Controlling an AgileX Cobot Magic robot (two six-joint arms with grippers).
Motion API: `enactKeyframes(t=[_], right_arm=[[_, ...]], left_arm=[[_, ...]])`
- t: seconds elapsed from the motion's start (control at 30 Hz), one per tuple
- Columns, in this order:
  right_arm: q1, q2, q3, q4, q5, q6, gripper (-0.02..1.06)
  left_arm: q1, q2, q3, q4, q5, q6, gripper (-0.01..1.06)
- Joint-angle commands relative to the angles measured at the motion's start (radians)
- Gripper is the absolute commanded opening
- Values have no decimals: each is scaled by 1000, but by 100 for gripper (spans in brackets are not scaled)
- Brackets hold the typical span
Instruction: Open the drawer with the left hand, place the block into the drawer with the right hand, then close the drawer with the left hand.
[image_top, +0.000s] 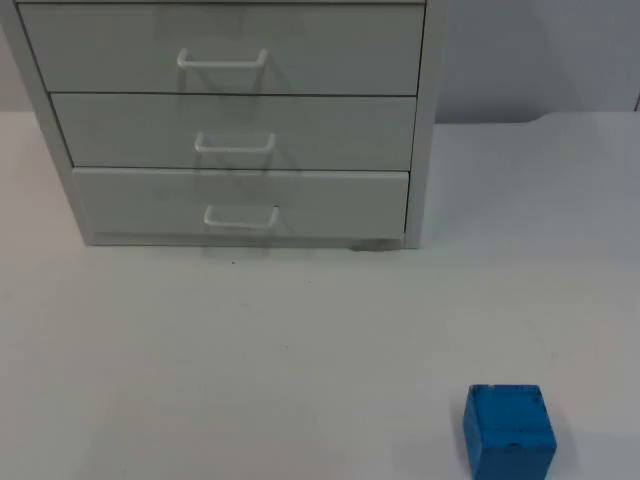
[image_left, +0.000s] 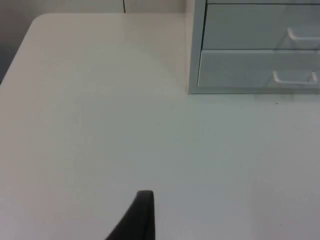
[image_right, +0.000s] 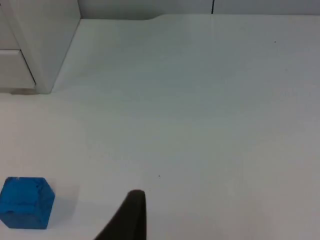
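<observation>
A white drawer cabinet (image_top: 230, 120) is seen standing at the back of the white table (image_top: 300, 350), with three drawers stacked one above another, all of them shut and each fitted with a horizontal bar handle. The lowest handle (image_top: 241, 217) is judged the likeliest target of the opening step, though the task does not say which drawer is meant. From the left gripper (image_left: 141, 220), of which one black fingertip is seen low over bare table, the cabinet lies ahead and off to the right, well apart, and nothing is touched; whether its fingers are apart or together cannot be told. The handle's long axis runs across the cabinet front, so it is judged that the fingers would have to be brought in facing the front and closed over the bar from above and below. The blue block (image_top: 509, 431) is seen resting on the table well in front of the cabinet and towards its right side. From the right gripper (image_right: 131, 217) the block lies just to the left and near, not touched; the state of this gripper's fingers cannot be told either. The right arm is plainly the nearer one to the block, and the left arm to the handles. No step of the task has yet been done.
</observation>
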Motion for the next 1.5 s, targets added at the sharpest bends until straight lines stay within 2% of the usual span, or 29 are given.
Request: enactKeyframes(t=[0.0,0.27,0.4,0.53,0.73,1.07,1.17,1.23,1.27,1.33,1.4,1.47], right_arm=[[-4,27,-27,6,-19,2,104],[-4,279,-102,9,-114,2,104],[-4,485,-116,9,-199,2,104],[-4,604,-116,9,-236,2,104],[-4,746,-116,6,-274,2,104],[-4,805,-116,6,-275,2,104],[-4,805,-116,6,-280,2,104],[-4,805,-116,6,-284,2,104],[-4,805,-116,6,-284,2,104],[-4,805,-116,6,-288,2,104],[-4,805,-116,4,-288,2,104],[-4,805,-116,5,-293,2,104]], left_arm=[[-4,-4,-4,-5,-17,4,105],[-4,155,-35,-63,-122,4,105],[-4,360,-35,-75,-201,4,105],[-4,481,-35,-75,-250,4,105],[-4,628,-35,-76,-300,4,105],[-4,713,-35,-96,-329,59,105],[-4,747,-35,-180,-329,217,102],[-5,782,-35,-272,-332,367,90],[-5,782,-35,-272,-332,367,90],[-4,820,-35,-388,-334,506,79],[-7,860,-49,-493,-317,626,77],[-38,905,-74,-522,-292,715,77]])
